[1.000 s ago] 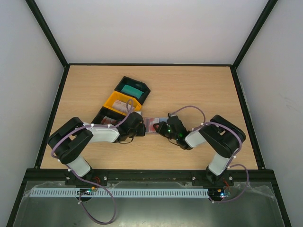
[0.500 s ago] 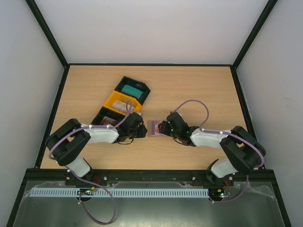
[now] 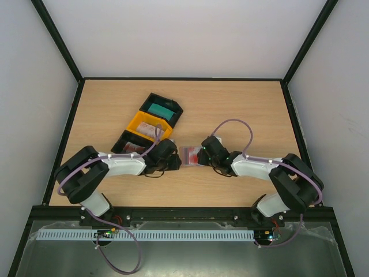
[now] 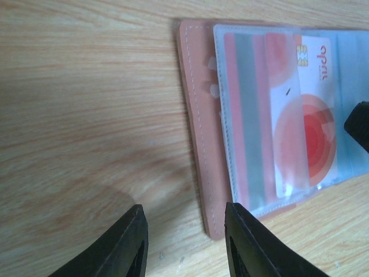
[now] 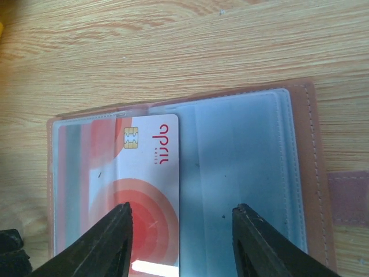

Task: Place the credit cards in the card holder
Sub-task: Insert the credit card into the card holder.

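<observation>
- Brown stitched leather frames the card holder [image 5: 314,173], which lies open and flat on the wooden table [image 3: 242,109], about midway between the left and right edges and nearer the near edge.
- My right wrist view shows clear, glossy plastic sleeves inside it. A red-and-white credit card [image 5: 144,190] with a gold chip sits partly in the left sleeve, and a leather tab [image 5: 349,196] sticks out at the side.
- Both arms reach low and inward, heads facing each other, with the holder between them.
- The left gripper [image 4: 184,210] has its fingers apart, gripping nothing, and the holder's stitched corner lies below them.
- The right gripper [image 5: 181,209] also has its fingers spread and empty, poised over the card and the bare sleeve.
- Only the top view shows the row of black and yellow trays [image 3: 137,122] running toward the far edge. A teal card [image 3: 157,108] lies in the farthest one.
</observation>
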You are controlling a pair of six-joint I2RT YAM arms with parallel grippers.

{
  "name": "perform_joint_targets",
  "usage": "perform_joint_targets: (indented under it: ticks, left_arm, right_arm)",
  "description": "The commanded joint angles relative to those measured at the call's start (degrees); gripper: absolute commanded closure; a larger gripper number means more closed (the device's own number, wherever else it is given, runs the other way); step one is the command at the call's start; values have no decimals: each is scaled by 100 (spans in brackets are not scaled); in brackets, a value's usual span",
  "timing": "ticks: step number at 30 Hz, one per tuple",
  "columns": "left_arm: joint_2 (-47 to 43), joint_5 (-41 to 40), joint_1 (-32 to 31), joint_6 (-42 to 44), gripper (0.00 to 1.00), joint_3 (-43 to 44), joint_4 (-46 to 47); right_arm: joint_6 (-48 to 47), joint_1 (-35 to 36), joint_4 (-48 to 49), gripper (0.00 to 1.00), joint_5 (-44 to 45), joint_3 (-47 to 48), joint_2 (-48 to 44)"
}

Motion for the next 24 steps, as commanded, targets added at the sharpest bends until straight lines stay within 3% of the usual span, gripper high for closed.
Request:
perform_joint_targets:
  ticks: [1,15,24]
  left_arm:
    - [267,-240,-28,-125,60,273,-101]
    - [830,-111,-36,-135,65,442,17]
    - [946,-69,-38,-132,69,409,54]
  right_arm:
    - [-240,13,-236,57,59,204,212]
    - [-357,13,408,66,-876,171,577]
    - [-438,13,318,73,-806,332,660]
